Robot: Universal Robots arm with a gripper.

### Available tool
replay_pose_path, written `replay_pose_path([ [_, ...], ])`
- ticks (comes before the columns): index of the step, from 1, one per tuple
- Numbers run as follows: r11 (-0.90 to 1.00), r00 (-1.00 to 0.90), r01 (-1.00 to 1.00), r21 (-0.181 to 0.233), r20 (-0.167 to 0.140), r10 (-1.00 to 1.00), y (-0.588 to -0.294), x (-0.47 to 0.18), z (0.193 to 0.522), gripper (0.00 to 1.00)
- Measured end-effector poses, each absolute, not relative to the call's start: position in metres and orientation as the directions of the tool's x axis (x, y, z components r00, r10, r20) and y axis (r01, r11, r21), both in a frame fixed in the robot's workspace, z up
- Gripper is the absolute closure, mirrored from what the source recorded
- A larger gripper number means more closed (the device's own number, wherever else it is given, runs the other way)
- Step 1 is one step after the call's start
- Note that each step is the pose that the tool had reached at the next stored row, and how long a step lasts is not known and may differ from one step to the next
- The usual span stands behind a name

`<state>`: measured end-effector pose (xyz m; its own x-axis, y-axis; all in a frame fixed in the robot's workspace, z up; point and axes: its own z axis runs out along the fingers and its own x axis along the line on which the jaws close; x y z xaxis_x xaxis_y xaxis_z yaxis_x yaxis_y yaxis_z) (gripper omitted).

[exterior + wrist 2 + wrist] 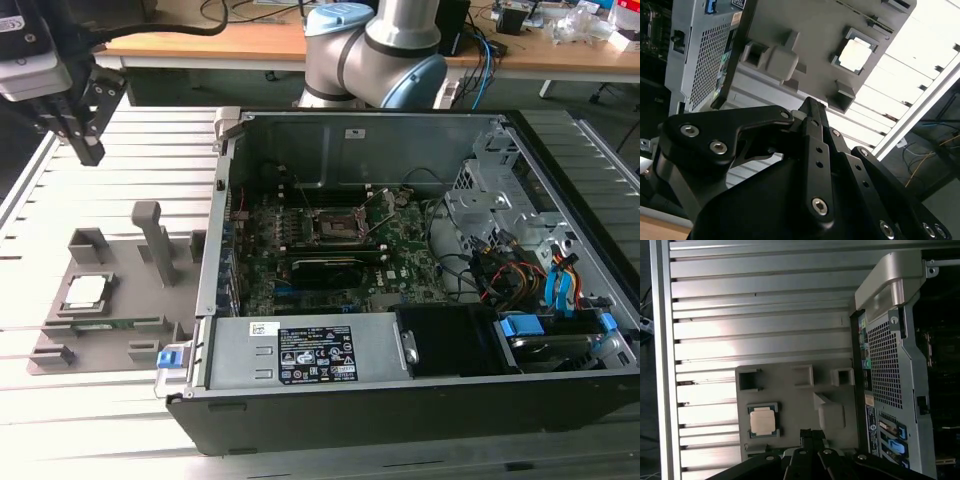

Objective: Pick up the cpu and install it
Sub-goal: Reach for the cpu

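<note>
The cpu is a small square chip with a shiny metal top, lying flat in a pocket of the grey holder plate at the exterior view's left. Both wrist views look at the cpu from well above. My gripper hangs high over the ribbed table, behind the holder plate and apart from the chip. Its black fingers meet at the tips, shut with nothing between them. The black motherboard socket sits inside the open computer case.
The holder plate carries an upright grey post and several raised blocks. The case wall rises beside the plate. Cables and drive bays crowd the case's far end. The arm's base stands behind the case.
</note>
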<state>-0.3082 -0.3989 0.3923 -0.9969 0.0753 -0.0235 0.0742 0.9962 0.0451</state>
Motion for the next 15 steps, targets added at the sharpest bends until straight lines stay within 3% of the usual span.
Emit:
replay_pose_path([
  [15, 0.996, -0.997, 0.074, 0.045, -0.024, 0.075, -0.399, -0.335, 0.391, 0.89],
])
